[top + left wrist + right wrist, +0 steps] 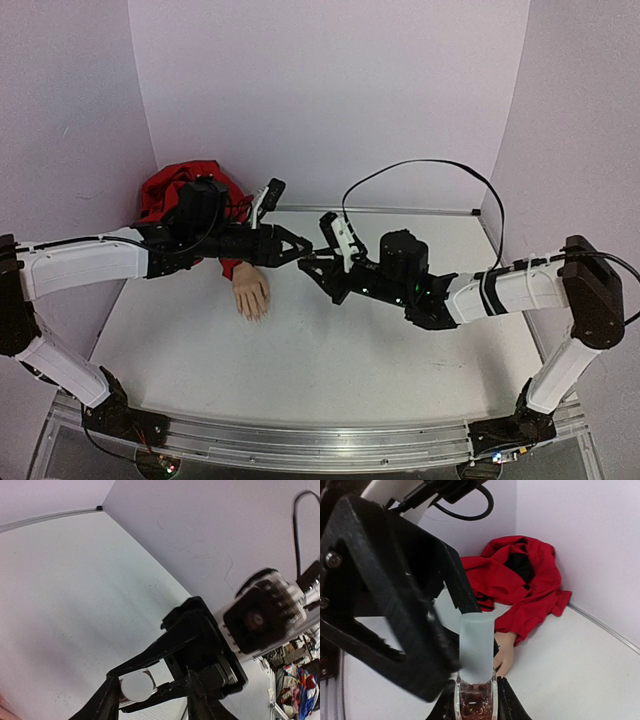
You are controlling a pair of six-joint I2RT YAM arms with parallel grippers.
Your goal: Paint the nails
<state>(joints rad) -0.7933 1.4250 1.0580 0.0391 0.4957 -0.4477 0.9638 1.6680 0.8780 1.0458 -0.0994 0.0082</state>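
Observation:
The mannequin hand (250, 292) lies palm down, its red sleeve (178, 192) bunched in the back left corner. Its nails are too small to make out. It also shows in the right wrist view (504, 652). My right gripper (476, 692) is shut on the glass polish bottle (475, 706), held in the air with its white cap (476, 647) pointing at the left gripper. My left gripper (150, 682) is open, with its fingers (395, 610) on either side of the cap (136, 686). The two grippers meet above the table (308, 258), right of the hand.
Lilac walls close in the back and both sides. The red fabric (520, 587) fills the back left corner. A black cable (430, 170) loops above the right arm. The white tabletop (330, 370) stretches to the front rail.

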